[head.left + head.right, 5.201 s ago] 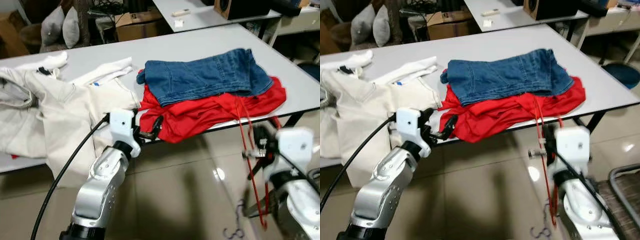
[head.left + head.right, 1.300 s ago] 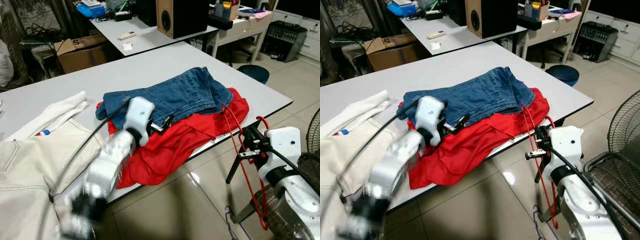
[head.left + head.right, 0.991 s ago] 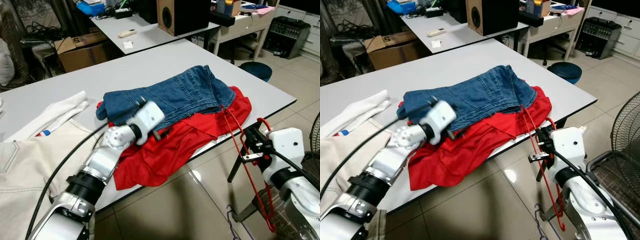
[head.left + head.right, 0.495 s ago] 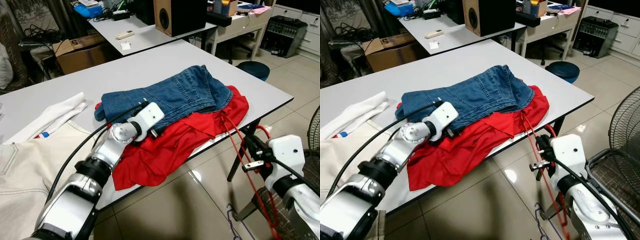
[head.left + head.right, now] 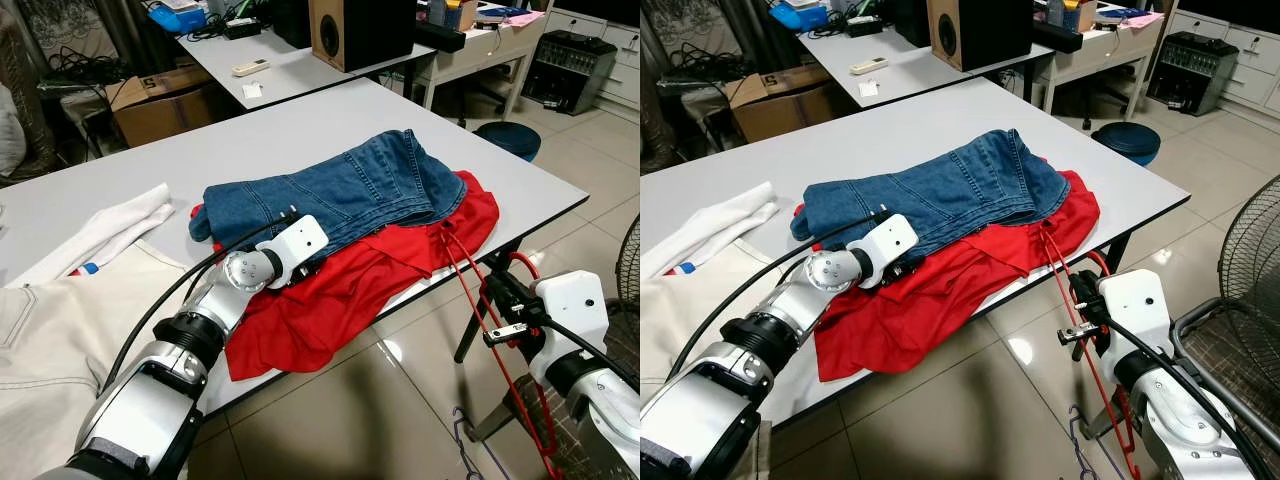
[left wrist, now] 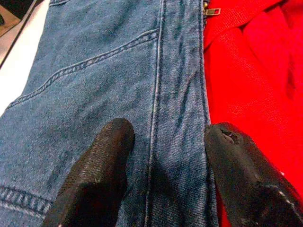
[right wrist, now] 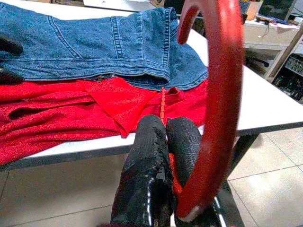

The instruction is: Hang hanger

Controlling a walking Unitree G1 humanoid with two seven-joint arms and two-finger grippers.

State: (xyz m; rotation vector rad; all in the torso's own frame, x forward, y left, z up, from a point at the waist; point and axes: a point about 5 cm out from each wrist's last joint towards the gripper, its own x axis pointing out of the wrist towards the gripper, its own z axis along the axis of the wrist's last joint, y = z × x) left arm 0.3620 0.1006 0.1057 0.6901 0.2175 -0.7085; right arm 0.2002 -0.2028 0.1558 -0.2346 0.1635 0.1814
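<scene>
Progress: the red hanger (image 5: 505, 370) was in the grasp of the right gripper (image 7: 163, 142), whose fingers were pressed together on its thin neck just below the hook, as the right wrist view showed. The hanger was held off the tabletop's (image 5: 150, 170) near edge, its hook up beside the gripper and its frame slanting, one end reaching up to the red garment and the other down toward the tiled floor (image 5: 370, 420). It was not yet hung; no rail or rod could be made out. Judgement: pick-up complete, carrying and hanging outstanding.

The left gripper (image 6: 163, 146) was stretched over the tabletop, fingers spread apart and straddling a seam of the folded blue jeans (image 5: 330, 190), apparently resting on the denim without pinching it.

Surroundings: the jeans lay on top of a red garment (image 5: 340, 290), which spread to the tabletop's edge. White clothing (image 5: 60, 320) lay well apart on the robot's left side. A second table (image 5: 290, 65) behind carried a speaker (image 5: 360, 30) and a remote; a cardboard box (image 5: 165, 100) stood on the floor nearby.

Obstructions: the table leg (image 5: 478, 315) stood just beside the hanger, and a fan guard (image 5: 1230, 290) stood close on the right. Either could snag the frame when the robot turned.
</scene>
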